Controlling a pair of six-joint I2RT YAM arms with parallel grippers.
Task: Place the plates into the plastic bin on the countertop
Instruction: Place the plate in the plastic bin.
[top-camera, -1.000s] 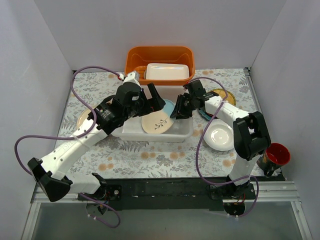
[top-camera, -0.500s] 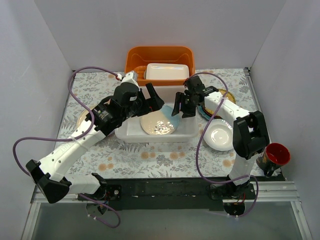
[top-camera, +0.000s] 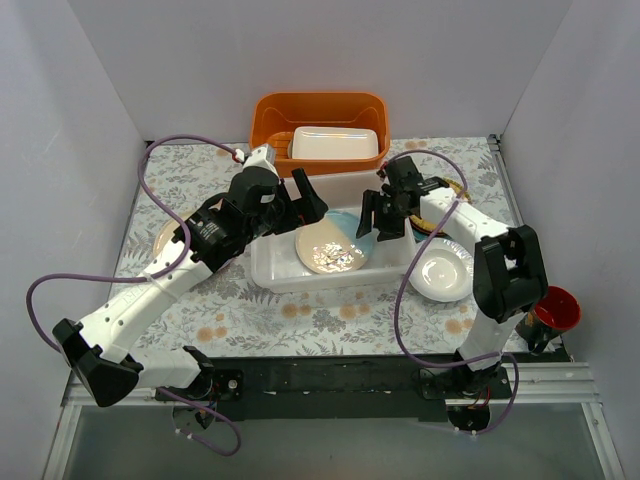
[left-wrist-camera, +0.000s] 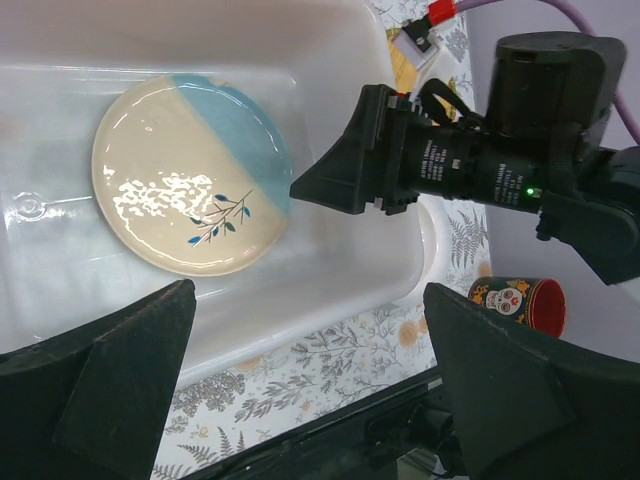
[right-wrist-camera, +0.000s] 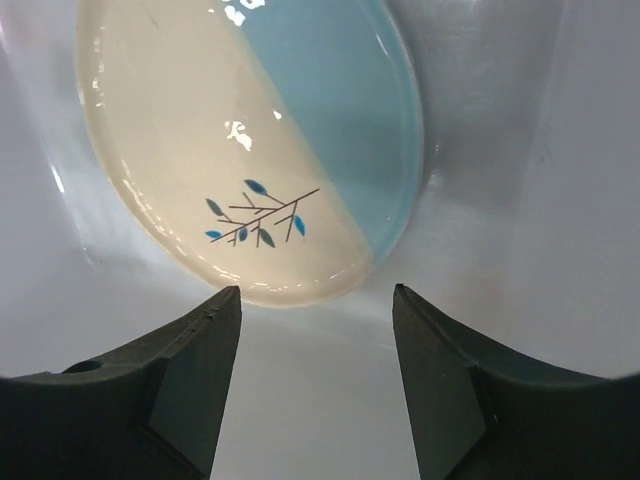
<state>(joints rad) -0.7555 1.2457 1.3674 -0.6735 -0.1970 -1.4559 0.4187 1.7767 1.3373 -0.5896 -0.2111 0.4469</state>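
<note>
The plastic bin (top-camera: 395, 262) stands mid-countertop, slightly skewed. A cream and light blue plate (top-camera: 333, 246) with a small leaf sprig lies flat on its floor; it also shows in the left wrist view (left-wrist-camera: 190, 180) and the right wrist view (right-wrist-camera: 250, 140). My left gripper (top-camera: 302, 202) is open and empty over the bin's left far part. My right gripper (top-camera: 376, 216) is open and empty just right of the plate, inside the bin. A white plate (top-camera: 441, 270) lies right of the bin. A yellow woven plate (top-camera: 446, 190) sits behind the right arm. Another plate (top-camera: 167, 238) is partly hidden under the left arm.
An orange tub (top-camera: 320, 112) holding a small white box (top-camera: 335, 143) stands at the back. A red skull mug (top-camera: 553, 309) stands at the front right. The flowered cloth (top-camera: 300, 315) covers the countertop in front of the bin.
The plate was tilted at the right gripper a second ago and now lies flat in the bin. The bin has slid right and turned a little. The right gripper has drawn back rightward.
</note>
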